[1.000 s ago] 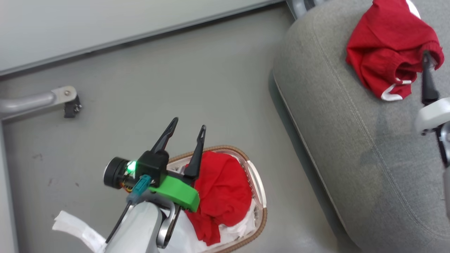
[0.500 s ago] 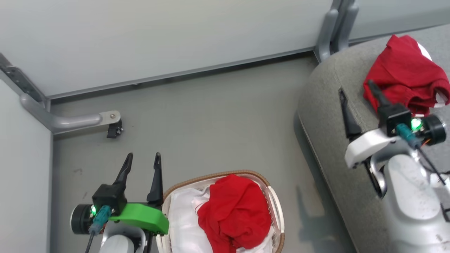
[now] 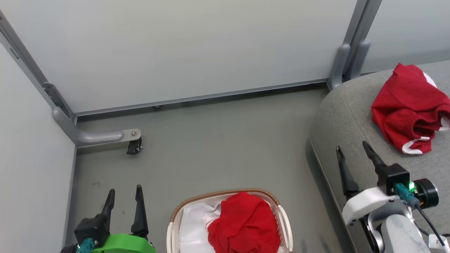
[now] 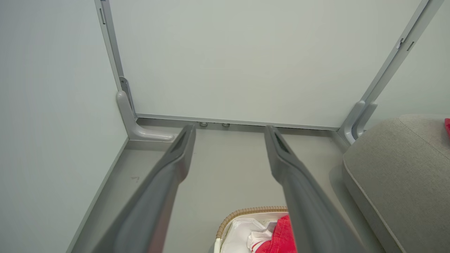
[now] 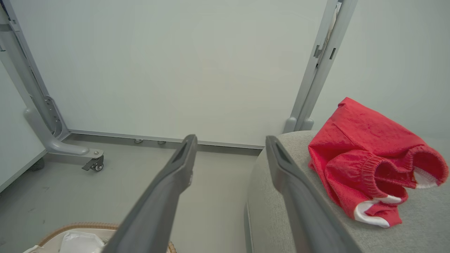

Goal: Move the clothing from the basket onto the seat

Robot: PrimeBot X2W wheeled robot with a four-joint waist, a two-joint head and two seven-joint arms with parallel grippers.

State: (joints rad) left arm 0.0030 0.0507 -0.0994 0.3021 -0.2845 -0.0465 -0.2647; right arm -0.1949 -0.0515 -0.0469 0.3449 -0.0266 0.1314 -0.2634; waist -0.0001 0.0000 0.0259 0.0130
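In the head view, the white perforated basket (image 3: 218, 195) with its brown woven rim sits at 6 o'clock on the grey floor. A crumpled red garment (image 3: 244, 226) is heaped inside it on a white liner sheet (image 3: 191, 225). Red shorts (image 3: 407, 105) with white trim lie on the grey seat (image 3: 351, 116) at 2 o'clock. The left gripper (image 3: 125, 189), at 7 o'clock beside the basket, has its fingers apart and empty. The right gripper (image 3: 352, 147), at 4 o'clock over the seat's edge, is likewise spread and holds nothing. The print on a white tag (image 3: 437, 241) by the right arm is too small to read.
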